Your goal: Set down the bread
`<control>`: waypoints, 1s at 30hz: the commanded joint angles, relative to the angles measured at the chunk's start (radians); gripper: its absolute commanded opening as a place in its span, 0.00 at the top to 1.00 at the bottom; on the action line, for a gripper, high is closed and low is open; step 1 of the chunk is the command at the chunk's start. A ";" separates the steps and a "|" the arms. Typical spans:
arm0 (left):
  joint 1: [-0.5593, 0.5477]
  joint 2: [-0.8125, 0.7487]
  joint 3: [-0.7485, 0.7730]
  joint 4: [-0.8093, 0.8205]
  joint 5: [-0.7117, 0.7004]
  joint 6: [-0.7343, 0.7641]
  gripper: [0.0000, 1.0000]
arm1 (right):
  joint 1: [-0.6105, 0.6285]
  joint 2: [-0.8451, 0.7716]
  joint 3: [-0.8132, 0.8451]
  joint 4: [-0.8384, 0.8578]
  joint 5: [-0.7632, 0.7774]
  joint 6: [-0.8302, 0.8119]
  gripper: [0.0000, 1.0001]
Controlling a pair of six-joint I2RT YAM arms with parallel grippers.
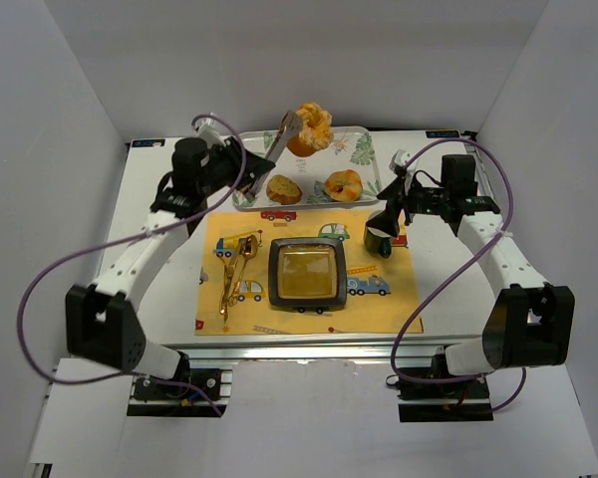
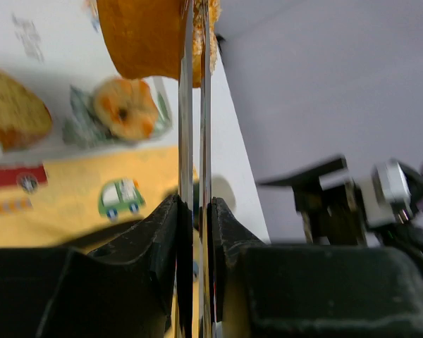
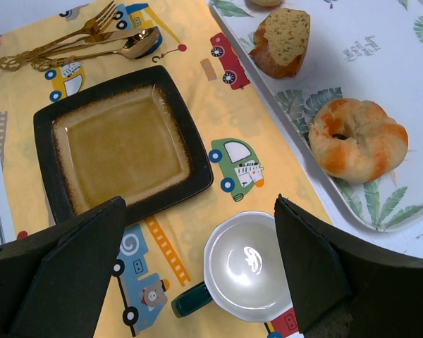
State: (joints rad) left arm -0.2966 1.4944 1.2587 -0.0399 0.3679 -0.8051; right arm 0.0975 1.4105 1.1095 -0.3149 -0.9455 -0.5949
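Note:
The bread, a tall golden-orange bun with a pale-flecked top, is pinched between the tips of metal tongs and held up over the back of the tray. My left gripper is shut on the tongs' handles. In the left wrist view the two tong blades run up from between the left gripper to the bread. My right gripper hangs open and holds nothing above a dark green cup with a white inside; its jaws stand wide apart in the right wrist view.
A glazed ring donut and a toast slice lie on the leaf-print tray. A square dark-rimmed plate sits mid-placemat, with gold cutlery to its left. The cup stands at the placemat's right edge.

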 commanded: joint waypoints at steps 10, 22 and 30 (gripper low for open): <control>-0.021 -0.566 -0.566 -0.061 0.270 -0.290 1.00 | -0.013 -0.016 0.016 0.059 -0.015 0.014 0.11; -0.026 -0.611 -0.659 -0.251 0.312 -0.178 0.88 | -0.013 -0.019 0.016 0.048 -0.024 0.027 0.11; -0.026 -0.599 -0.596 -0.279 0.256 -0.125 0.49 | -0.013 -0.030 0.006 0.045 -0.026 0.024 0.11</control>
State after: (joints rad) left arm -0.3187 0.9066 0.6018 -0.3244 0.6437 -0.9607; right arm 0.0891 1.4044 1.1027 -0.2859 -0.9459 -0.5762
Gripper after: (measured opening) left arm 0.504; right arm 0.895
